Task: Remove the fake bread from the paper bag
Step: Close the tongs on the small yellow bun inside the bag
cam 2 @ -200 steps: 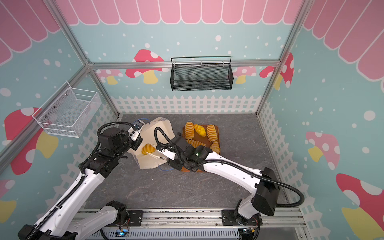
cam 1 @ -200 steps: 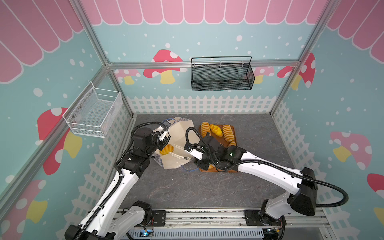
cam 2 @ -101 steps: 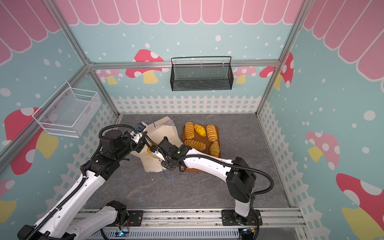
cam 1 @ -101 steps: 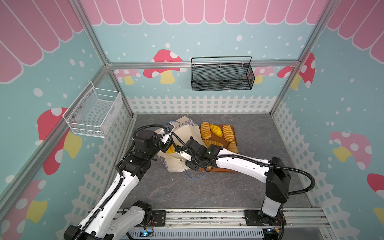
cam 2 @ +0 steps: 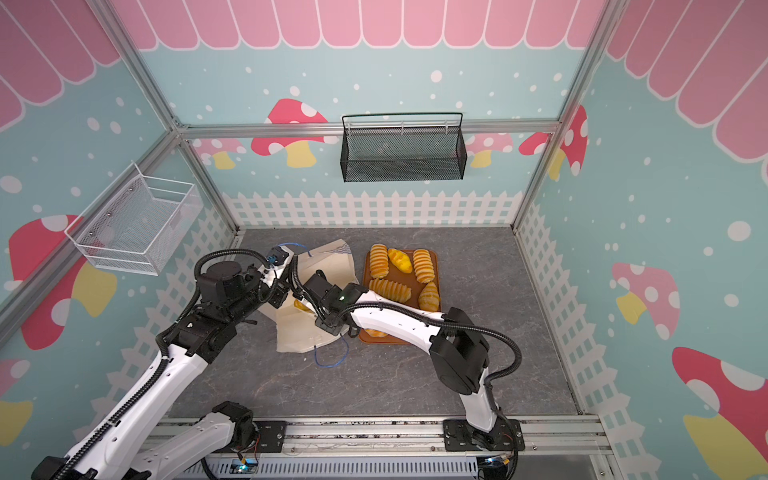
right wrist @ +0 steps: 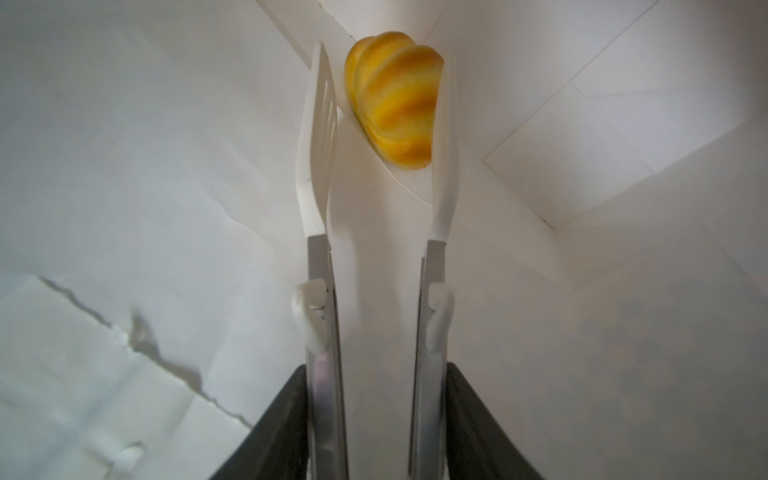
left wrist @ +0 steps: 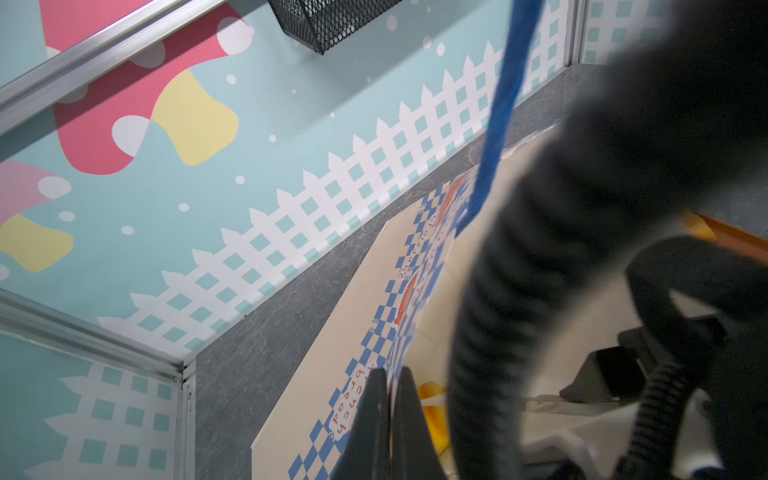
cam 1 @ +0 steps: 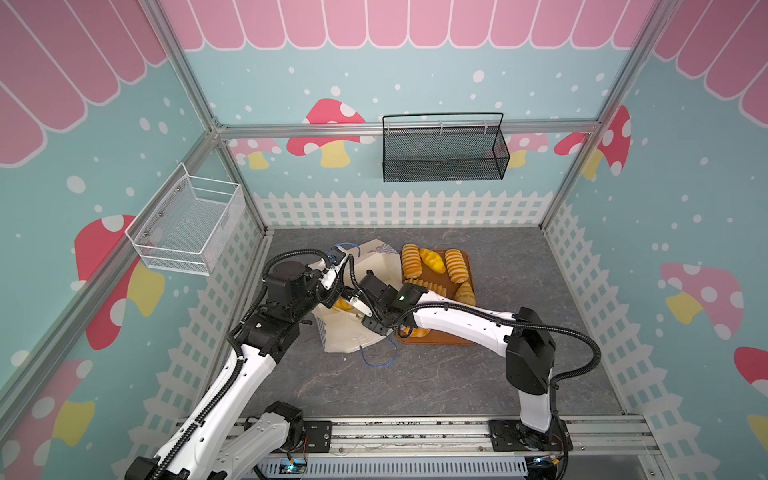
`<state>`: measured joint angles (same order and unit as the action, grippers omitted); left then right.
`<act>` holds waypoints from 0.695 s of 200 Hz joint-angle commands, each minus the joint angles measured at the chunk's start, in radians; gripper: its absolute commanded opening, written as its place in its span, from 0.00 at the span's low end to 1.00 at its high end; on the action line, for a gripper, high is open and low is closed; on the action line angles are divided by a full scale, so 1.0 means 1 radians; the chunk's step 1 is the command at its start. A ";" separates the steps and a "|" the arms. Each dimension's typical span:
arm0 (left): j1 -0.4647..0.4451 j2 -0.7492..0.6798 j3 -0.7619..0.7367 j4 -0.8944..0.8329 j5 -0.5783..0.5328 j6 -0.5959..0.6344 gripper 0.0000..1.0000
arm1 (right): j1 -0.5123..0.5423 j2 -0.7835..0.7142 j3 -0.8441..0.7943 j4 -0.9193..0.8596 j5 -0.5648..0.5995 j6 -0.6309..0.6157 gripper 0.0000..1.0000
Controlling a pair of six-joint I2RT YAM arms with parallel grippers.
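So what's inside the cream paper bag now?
One glossy golden ridged toy pastry in a corner, between the open tips of the right gripper. Folds of the cream paper bag may hide more.

the tall paper bag (left wrist: 328, 353) is cream, with a blue-and-white checkered band, orange-red lettering and thin blue cord handles (left wrist: 500, 116). the glossy ridged toy breads (cam 1: 432, 261) are golden yellow streaked with amber; the flat tray (cam 1: 436, 337) is orange-brown.

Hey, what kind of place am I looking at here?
Probably a robot test booth dressed as a toy bakery: mushroom-print walls, toy bread on a tray, and a paper bag between two robot arms.
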<state>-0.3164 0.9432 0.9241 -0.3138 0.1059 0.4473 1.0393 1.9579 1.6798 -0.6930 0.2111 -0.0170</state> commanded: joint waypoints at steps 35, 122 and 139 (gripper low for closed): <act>-0.013 -0.020 0.010 -0.025 0.109 -0.002 0.00 | 0.002 0.071 0.086 -0.027 -0.008 0.015 0.50; -0.013 -0.016 0.005 -0.028 0.141 -0.022 0.00 | -0.011 0.172 0.175 -0.058 -0.029 0.019 0.50; -0.014 -0.017 0.004 -0.029 0.143 -0.024 0.00 | -0.012 0.182 0.185 -0.066 -0.037 0.018 0.46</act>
<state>-0.3080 0.9405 0.9241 -0.3542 0.1131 0.4282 1.0286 2.1029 1.8198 -0.7643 0.1974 0.0055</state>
